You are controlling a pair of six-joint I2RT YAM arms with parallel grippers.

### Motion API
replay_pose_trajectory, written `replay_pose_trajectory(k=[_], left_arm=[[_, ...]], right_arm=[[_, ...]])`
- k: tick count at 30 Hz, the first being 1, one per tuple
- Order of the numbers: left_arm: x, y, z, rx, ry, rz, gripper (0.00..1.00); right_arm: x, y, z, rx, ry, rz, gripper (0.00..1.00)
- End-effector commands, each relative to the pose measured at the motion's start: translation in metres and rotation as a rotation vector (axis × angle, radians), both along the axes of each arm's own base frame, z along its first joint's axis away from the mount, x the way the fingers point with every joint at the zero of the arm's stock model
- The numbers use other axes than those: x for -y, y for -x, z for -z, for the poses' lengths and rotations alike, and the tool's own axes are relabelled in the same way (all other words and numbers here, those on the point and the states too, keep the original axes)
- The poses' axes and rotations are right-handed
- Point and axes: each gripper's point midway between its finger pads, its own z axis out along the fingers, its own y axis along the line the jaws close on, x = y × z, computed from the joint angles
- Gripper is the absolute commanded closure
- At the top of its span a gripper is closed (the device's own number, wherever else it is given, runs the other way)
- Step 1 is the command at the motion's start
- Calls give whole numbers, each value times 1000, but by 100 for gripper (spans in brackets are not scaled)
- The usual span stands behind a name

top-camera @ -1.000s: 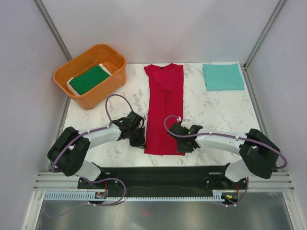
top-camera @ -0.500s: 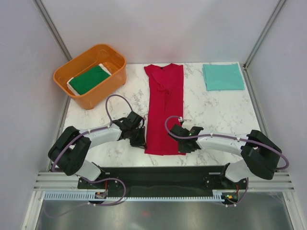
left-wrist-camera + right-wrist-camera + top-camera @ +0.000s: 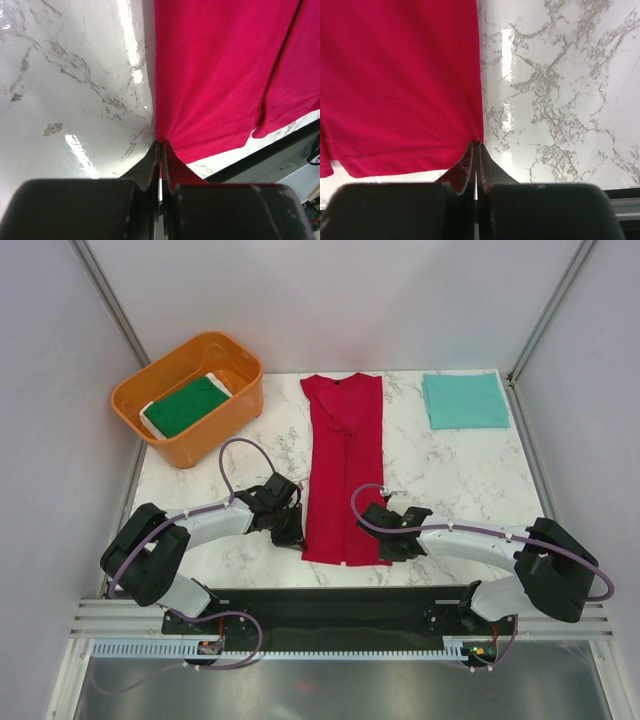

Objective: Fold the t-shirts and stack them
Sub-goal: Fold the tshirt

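The red t-shirt [image 3: 345, 465] lies as a long narrow strip down the middle of the marble table, sleeves folded in. My left gripper [image 3: 297, 538] is shut on its near left edge [image 3: 165, 135], cloth pinched between the fingertips. My right gripper [image 3: 385, 545] is shut on its near right edge [image 3: 475, 135]. The teal t-shirt [image 3: 465, 400] lies folded at the back right. The dark green t-shirt with a white edge [image 3: 185, 405] lies folded inside the orange tub.
The orange plastic tub [image 3: 155, 445] stands at the back left. The black base rail [image 3: 330, 605] runs along the table's near edge, just in front of the shirt's hem. White walls close the sides and back.
My right gripper has slid a little to the right and nearer, drawing the shirt's near right corner outward. The left gripper has stayed put.
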Motion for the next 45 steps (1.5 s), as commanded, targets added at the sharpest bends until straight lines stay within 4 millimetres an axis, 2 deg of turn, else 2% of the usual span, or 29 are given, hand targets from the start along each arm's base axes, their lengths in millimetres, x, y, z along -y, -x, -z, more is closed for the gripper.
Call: replay_pose_trajectory(k=[1, 7, 8, 9, 10, 11, 12, 13, 16, 19, 22, 27, 31, 41, 44, 45], left_arm=[[-6, 1, 8, -1, -35, -37, 98], [-4, 5, 4, -14, -9, -36, 98], [-2, 5, 1, -12, 6, -36, 96], [-1, 7, -1, -14, 15, -35, 89], [1, 8, -6, -15, 35, -31, 76], [2, 9, -8, -10, 44, -30, 71], [3, 7, -15, 9, 61, -33, 65], [2, 9, -16, 11, 65, -33, 63], [6, 11, -23, 9, 98, -22, 59], [5, 13, -21, 7, 96, -8, 57], [6, 17, -19, -3, 104, 8, 56], [6, 23, -12, -24, 115, 24, 56], [5, 27, -4, -45, 114, 26, 56], [5, 31, 7, -75, 115, 30, 64], [5, 32, 9, -82, 115, 28, 74], [6, 32, 8, -82, 116, 29, 82]], right_arm=[[7, 0, -5, 24, 12, 18, 100], [6, 2, -5, 18, 1, 14, 100], [5, 2, -6, 18, -8, 12, 95], [3, 3, -9, 20, -20, 7, 90], [2, 3, -12, 24, -33, 5, 85], [2, 3, -14, 26, -41, 4, 74], [-2, 1, -19, 39, -65, 0, 71], [-3, 1, -22, 40, -74, -14, 65], [-9, 0, -29, 37, -101, -51, 61], [-10, -1, -30, 21, -122, -69, 59], [-3, -4, -27, 13, -142, -53, 59], [3, -3, -17, -27, -241, -67, 56], [-4, -2, -8, -48, -337, -89, 57], [3, 5, 2, -76, -377, -69, 60], [3, 7, 4, -78, -389, -68, 63], [4, 7, 5, -80, -387, -68, 64]])
